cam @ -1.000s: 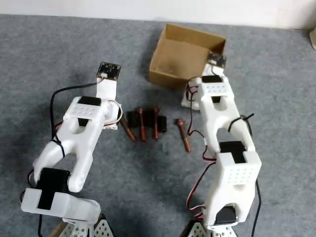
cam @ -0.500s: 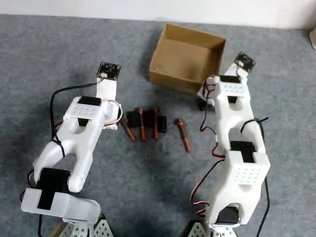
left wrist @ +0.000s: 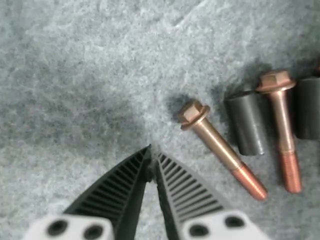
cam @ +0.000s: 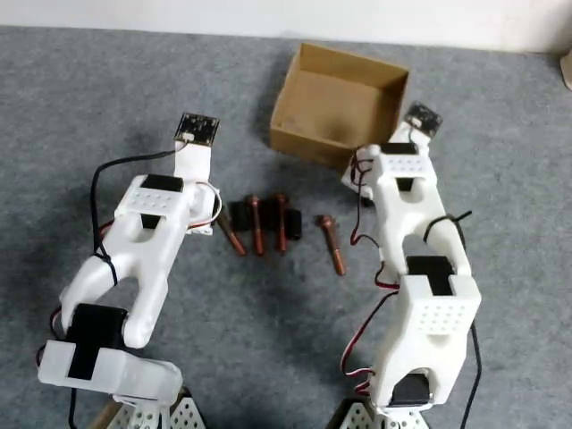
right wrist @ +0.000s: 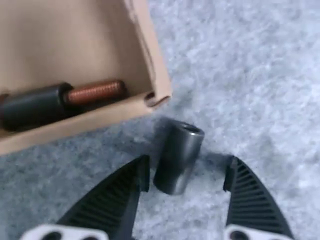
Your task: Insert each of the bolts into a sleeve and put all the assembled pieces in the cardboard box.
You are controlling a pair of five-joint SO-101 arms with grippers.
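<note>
Sleeve by the box: a dark sleeve [right wrist: 178, 157] lies on its side on the carpet [right wrist: 250, 75], just outside a corner of the cardboard box [right wrist: 150, 50], hollow end toward that corner.
Right gripper: the right gripper [right wrist: 187, 161] has its fingers spread wide, one on each side of this sleeve; whether either touches it cannot be told.
Assembled piece: one assembled piece [right wrist: 45, 105], a copper bolt pushed through a dark sleeve with its threaded end sticking out, lies inside the box against the wall nearest the gripper.
Cardboard box: open-topped, at the far side of the table [cam: 313, 143], just beyond the right arm's wrist.
Loose bolts: four loose bolts [cam: 256, 225] lie on the carpet between the arms; three side by side, the fourth [cam: 332, 243] apart, nearer the right arm.
Spare sleeves: three spare sleeves [cam: 294, 223] lie among the three bolts.
Left gripper: the left gripper [left wrist: 152, 152] has its fingers pressed together, holding nothing, tips over bare carpet near the head of the nearest bolt [left wrist: 220, 150].
</note>
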